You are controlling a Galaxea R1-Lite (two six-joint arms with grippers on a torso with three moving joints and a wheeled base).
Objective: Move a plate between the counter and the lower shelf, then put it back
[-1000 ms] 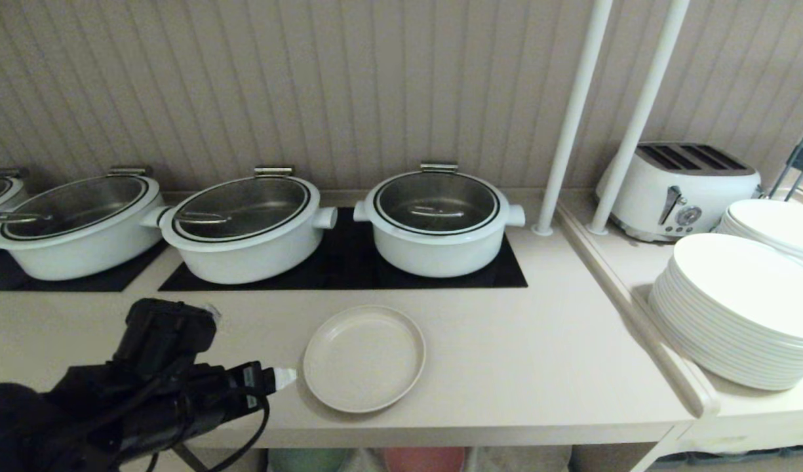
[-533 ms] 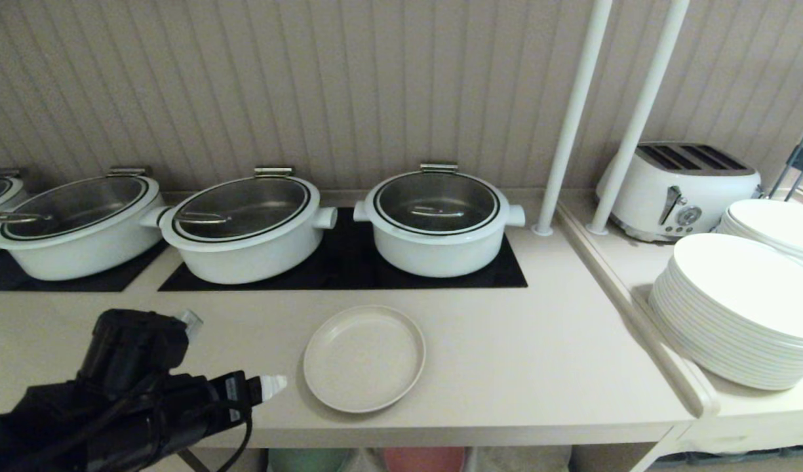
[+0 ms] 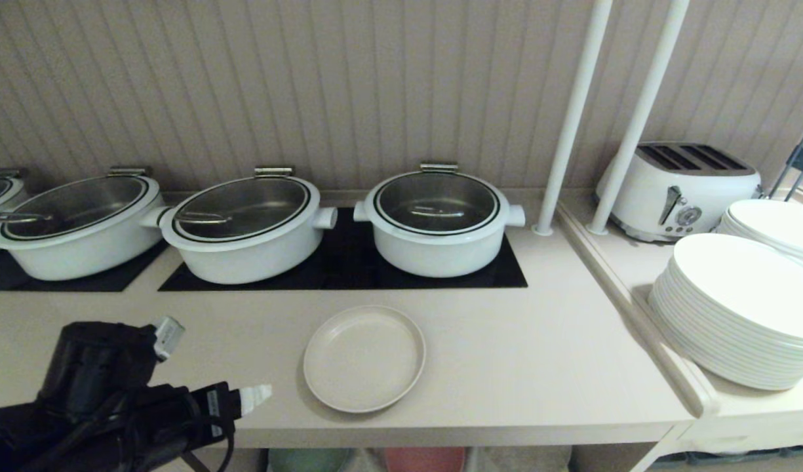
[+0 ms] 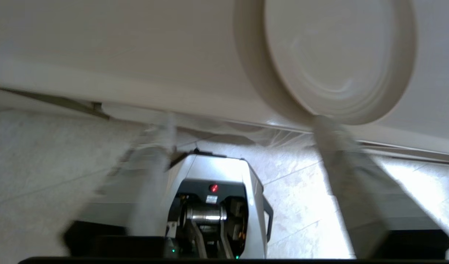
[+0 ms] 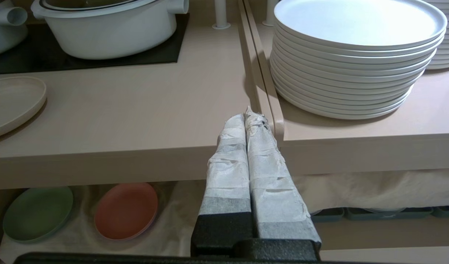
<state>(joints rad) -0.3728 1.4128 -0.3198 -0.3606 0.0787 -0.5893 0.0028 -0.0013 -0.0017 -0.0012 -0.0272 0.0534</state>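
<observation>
The left gripper (image 3: 208,364) hangs at the counter's (image 3: 539,367) front edge with its taped fingers (image 4: 341,161) spread apart and nothing between them, just left of the plate (image 3: 364,358). The plate lies flat on the counter in front of the middle pots (image 3: 244,226). The step in hand looks like a retreat, so a clean pull clear of the rim matters most. Smooth beige worktop, black hob panels (image 3: 349,272), a ribbed wall behind. Farther right, a toaster (image 3: 680,190) and stacked white plates (image 3: 742,314). The right gripper (image 5: 250,121) waits low, fingers pressed together.
</observation>
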